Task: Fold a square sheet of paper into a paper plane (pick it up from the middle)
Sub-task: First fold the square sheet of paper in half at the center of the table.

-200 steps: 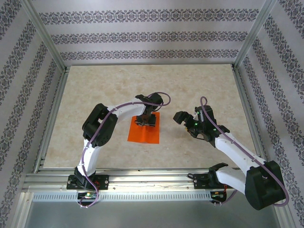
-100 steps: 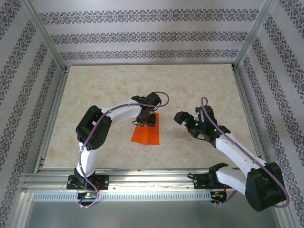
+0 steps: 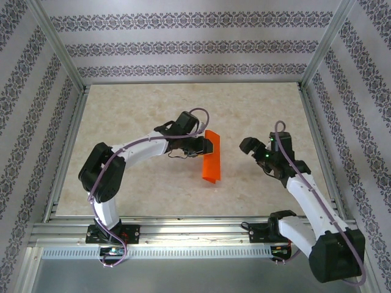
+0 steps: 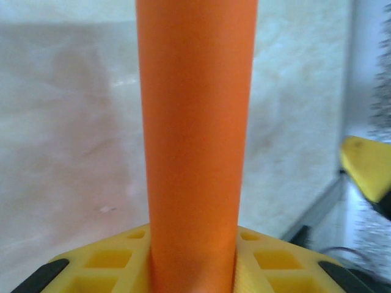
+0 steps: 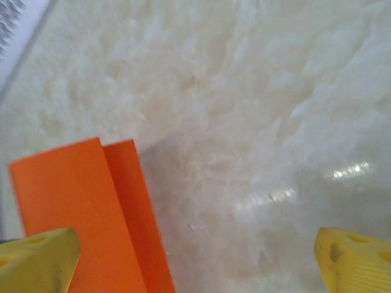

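Pinching the square sheet of paper (image 3: pixel 211 163) in the left hand (image 3: pixel 205 146)
Draped lengthwise toward the near counter (image 3: pixel 122 116) edge, just left of the splayed, empty right hand (image 3: pixel 248 145)

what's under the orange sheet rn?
Bare table shows all round the square sheet of paper, which hangs doubled over from the left gripper. The patch directly beneath it is covered.
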Robot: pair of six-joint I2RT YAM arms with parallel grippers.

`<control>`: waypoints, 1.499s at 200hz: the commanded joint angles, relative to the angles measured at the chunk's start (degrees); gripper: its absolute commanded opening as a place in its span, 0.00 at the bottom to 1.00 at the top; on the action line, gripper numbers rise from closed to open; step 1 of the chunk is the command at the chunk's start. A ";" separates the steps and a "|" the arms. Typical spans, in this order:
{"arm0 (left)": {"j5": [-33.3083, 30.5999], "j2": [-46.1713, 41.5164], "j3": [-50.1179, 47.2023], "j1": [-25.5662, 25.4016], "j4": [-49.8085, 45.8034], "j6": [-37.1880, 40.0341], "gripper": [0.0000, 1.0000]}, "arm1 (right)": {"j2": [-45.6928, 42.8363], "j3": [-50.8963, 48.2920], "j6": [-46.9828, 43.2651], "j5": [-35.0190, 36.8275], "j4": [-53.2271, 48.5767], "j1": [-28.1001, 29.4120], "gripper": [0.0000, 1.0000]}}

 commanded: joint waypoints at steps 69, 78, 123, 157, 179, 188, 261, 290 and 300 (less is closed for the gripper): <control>5.78 2.99 -8.72 2.52 13.49 -7.01 0.38 | 2.48 -2.56 -2.27 -20.98 11.25 0.06 0.98; 4.59 3.37 -8.63 2.56 11.32 -5.33 0.38 | 3.49 -2.29 -2.66 -19.85 10.95 1.69 0.97; 0.09 4.81 -9.58 2.56 6.69 -1.47 0.38 | 8.25 -1.06 -2.42 -14.48 11.77 8.93 0.93; -4.67 5.23 -9.13 2.56 1.96 1.50 0.41 | 10.79 -0.24 -1.42 -12.33 12.12 11.27 0.90; -6.22 5.21 -8.99 2.56 0.82 2.66 0.44 | 11.37 -0.83 -0.60 -11.15 12.32 11.40 0.89; -6.53 5.36 -8.96 2.56 0.69 3.07 0.47 | 11.50 -1.27 -0.16 -11.17 12.91 11.40 0.89; -11.50 7.41 -5.48 2.58 -6.43 5.38 0.51 | 14.86 -2.12 0.35 -12.45 16.39 12.92 0.65; -13.03 7.38 -6.17 2.56 -6.35 3.85 0.51 | 19.72 0.11 -1.93 -12.46 15.21 14.94 0.48; -13.61 7.51 -6.30 2.56 -6.34 3.44 0.52 | 21.39 0.90 -2.90 -12.39 14.61 15.56 0.43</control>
